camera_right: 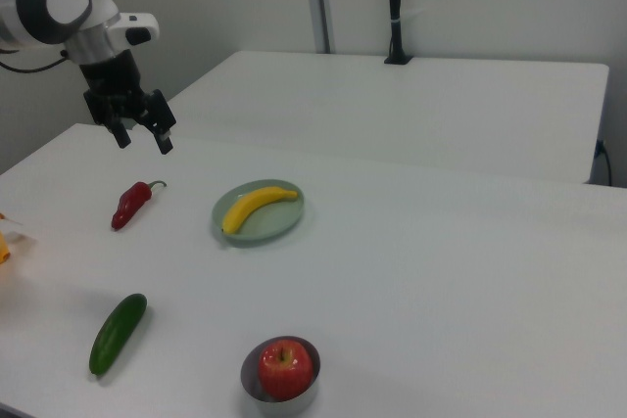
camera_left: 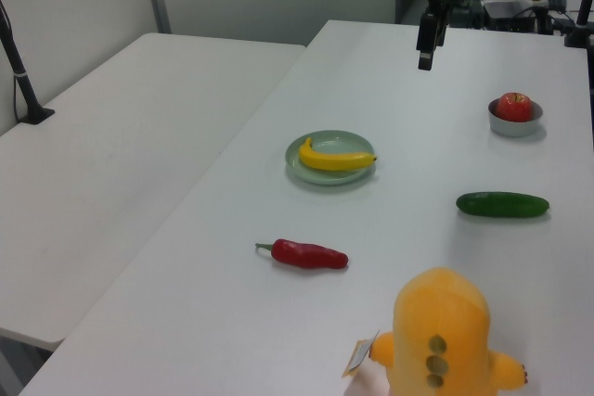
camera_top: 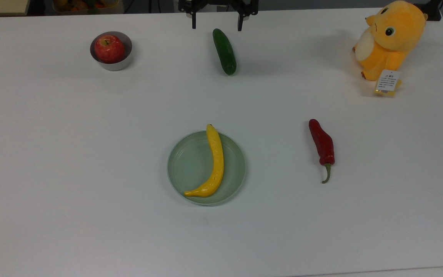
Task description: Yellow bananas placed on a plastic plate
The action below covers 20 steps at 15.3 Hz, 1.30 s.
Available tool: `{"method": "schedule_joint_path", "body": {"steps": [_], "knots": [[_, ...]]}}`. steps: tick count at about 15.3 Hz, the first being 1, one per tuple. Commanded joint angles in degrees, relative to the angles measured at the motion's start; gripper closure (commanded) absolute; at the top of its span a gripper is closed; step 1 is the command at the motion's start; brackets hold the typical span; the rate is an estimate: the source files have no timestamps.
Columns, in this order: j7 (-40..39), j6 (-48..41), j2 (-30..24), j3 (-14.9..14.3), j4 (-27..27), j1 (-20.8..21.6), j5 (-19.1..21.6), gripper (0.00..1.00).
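Gripper [camera_top: 216, 23] first: it hangs empty at the far edge of the white table [camera_top: 71, 192] in the top view, its two black fingers spread wide and pointing down, well apart from the plate. Nearest the top view's camera, the pale green plastic plate [camera_top: 190, 165] sits mid-table with the yellow banana [camera_top: 216, 161] lying inside it, blunt tip resting over the far rim. Just right of the plate in the top view lies a red chili pepper [camera_top: 322, 144]. Farther back, a dark green cucumber [camera_top: 224, 51] lies just near of the gripper. At the top view's far left, a metal bowl [camera_top: 123, 61] holds a red apple [camera_top: 108, 48]; at the far right sits an orange plush toy [camera_top: 390, 38].
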Motion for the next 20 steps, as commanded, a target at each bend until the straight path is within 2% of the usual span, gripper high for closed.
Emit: {"method": "schedule_joint_path", "body": {"steps": [1,5,11,20], "knots": [[0.55,1.24,-2.10,0.27,-1.91,-1.86,1.70,0.00],[0.64,2.82,-2.45,-2.20,-1.47,-2.39,1.78,0.00],[0.55,3.26,-1.31,-2.28,-1.47,-4.41,1.87,0.00],[0.55,5.64,-0.35,-2.55,-1.91,-5.73,4.42,0.00]]}}
